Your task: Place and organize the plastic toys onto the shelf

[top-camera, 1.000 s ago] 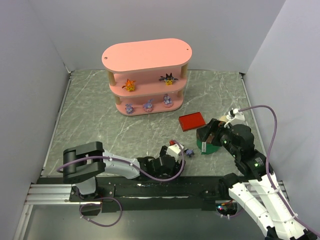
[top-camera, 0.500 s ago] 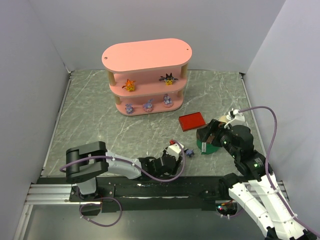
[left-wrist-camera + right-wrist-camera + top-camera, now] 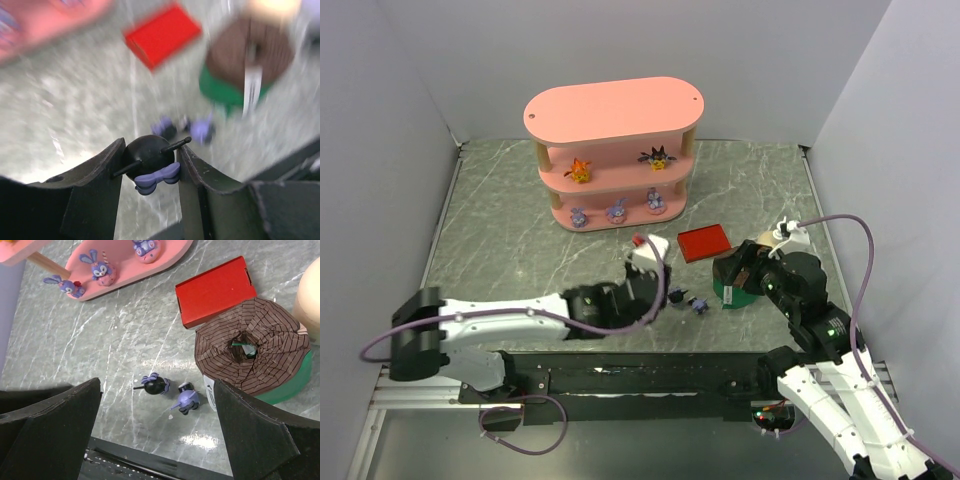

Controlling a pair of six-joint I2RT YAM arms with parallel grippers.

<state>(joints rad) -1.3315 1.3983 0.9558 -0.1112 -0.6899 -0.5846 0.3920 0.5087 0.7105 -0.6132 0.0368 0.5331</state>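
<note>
Dark figurine (image 3: pixel 146 157) sits clamped between the left jaws.

The left arm (image 3: pixel 510 318) lay low and stretched out long across the front, reaching toward the middle. At its end the wrist turned toward the right arm's side. The left gripper (image 3: pixel 150 148) was squeezed tight on a small dark toy (image 3: pixel 142 159), with one finger on each side. The right arm (image 3: pixel 840 345) stood bent at the right, leaning forward. The right gripper (image 3: pixel 156 385) pointed forward and to the left with its two fingers (image 3: pixel 50 425) spread wide apart, holding nothing.
</note>
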